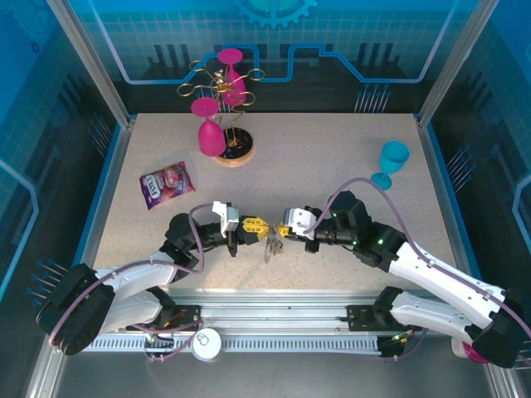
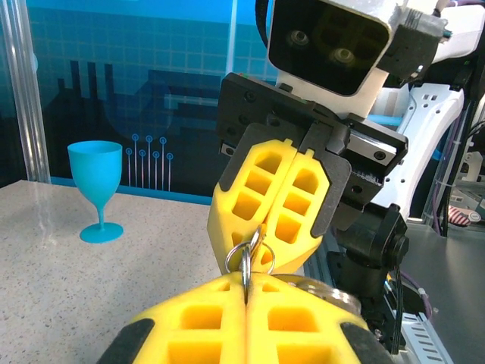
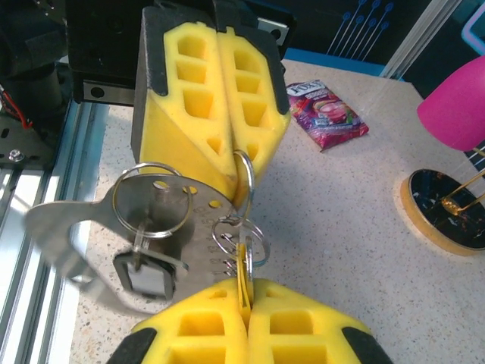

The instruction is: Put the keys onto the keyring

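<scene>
Keyring (image 3: pixel 72 227) hangs between 2 clamped claws: left gripper (image 1: pixel 259 225) pinches its split ring (image 3: pixel 244 176), right gripper (image 1: pixel 282 230) the yellow-headed key (image 3: pixel 244 282), tip-to-tip.

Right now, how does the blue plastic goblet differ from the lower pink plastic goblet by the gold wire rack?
The blue goblet stands upright on the table; the pink goblet is upside down at the gold wire rack, foot uppermost. The blue goblet stands alone; the pink goblet has a second pink goblet behind it. Both are stemmed.

Silvery keyring (image 3: pixel 57 227), yellow key (image 3: pixel 244 287), turquoise goblet (image 2: pixel 95 163), speckled beige table (image 1: pixel 332 157)
</scene>
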{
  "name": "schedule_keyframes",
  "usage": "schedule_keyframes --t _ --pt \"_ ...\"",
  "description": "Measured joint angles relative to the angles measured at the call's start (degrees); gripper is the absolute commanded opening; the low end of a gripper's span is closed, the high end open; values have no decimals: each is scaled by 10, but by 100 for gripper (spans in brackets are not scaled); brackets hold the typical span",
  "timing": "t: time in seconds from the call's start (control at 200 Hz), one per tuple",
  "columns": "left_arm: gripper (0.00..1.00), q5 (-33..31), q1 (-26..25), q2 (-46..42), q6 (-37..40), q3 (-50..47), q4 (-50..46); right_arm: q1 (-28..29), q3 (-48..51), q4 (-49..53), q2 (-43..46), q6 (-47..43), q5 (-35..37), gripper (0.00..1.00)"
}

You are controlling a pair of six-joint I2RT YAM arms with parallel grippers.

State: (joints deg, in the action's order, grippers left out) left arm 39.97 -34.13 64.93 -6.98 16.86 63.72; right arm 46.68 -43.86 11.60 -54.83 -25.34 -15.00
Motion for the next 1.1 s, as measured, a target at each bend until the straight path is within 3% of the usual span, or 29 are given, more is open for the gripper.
schedule_keyframes --t 0.475,0.76,1.101 --pt "0 -7 3 -2 17 0 -21 17 -26 21 -24 -16 33 0" --pt "0 -7 2 -23 63 16 -102 17 -26 22 -13 -19 80 0" --pt "0 -7 2 -27 102 37 -189 18 -29 28 -29 -21 75 0"
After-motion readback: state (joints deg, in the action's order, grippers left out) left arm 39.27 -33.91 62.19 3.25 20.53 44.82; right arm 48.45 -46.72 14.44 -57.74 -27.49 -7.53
